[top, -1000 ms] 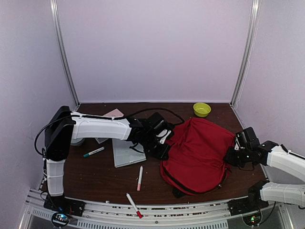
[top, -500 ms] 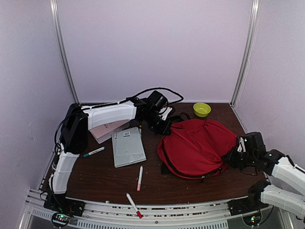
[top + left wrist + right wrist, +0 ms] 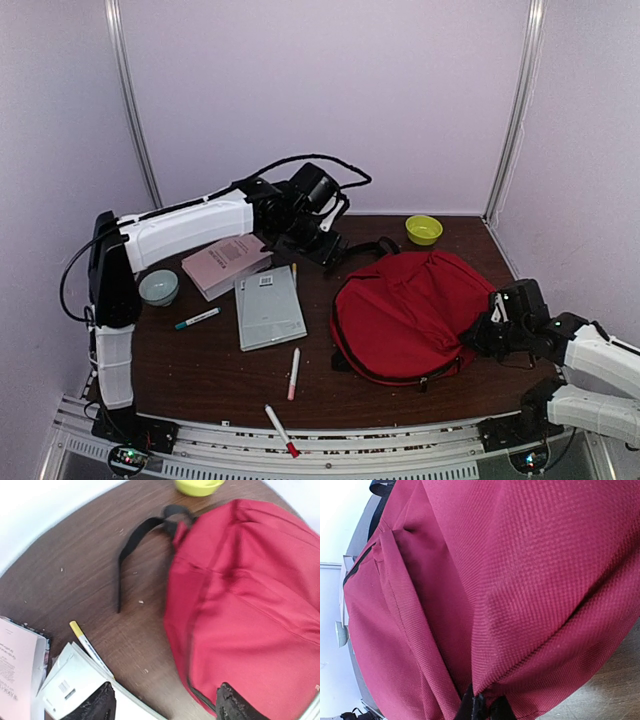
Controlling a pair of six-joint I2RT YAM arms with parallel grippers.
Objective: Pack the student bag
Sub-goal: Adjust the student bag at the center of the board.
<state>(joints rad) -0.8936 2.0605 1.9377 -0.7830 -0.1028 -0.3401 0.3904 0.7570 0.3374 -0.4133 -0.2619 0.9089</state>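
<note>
The left gripper has just let go: a second ago it was clamped low against the left edge of the student bag, and half a second ago it was lifting that edge. Now it hangs just beside the bag's far-left side with its jaws spread wide and nothing between them. The right gripper keeps its jaws pinched shut on the bag's fabric at the right edge. Over that second the bag has been drawn up from a flatter sprawl into a rounder mound on the right half of the counter, and it now rests there under its own weight. This looks like repositioning rather than packing, since the pink book, the grey notebook and the markers still lie out on the left. The bag is red woven cloth, domed and softly creased. A black zipper line curves along its near-left side, and a black strap trails off its far-left corner, away from the yellow-green bowl. No open mouth or lining shows, so it probably has to be unzipped first.
</note>
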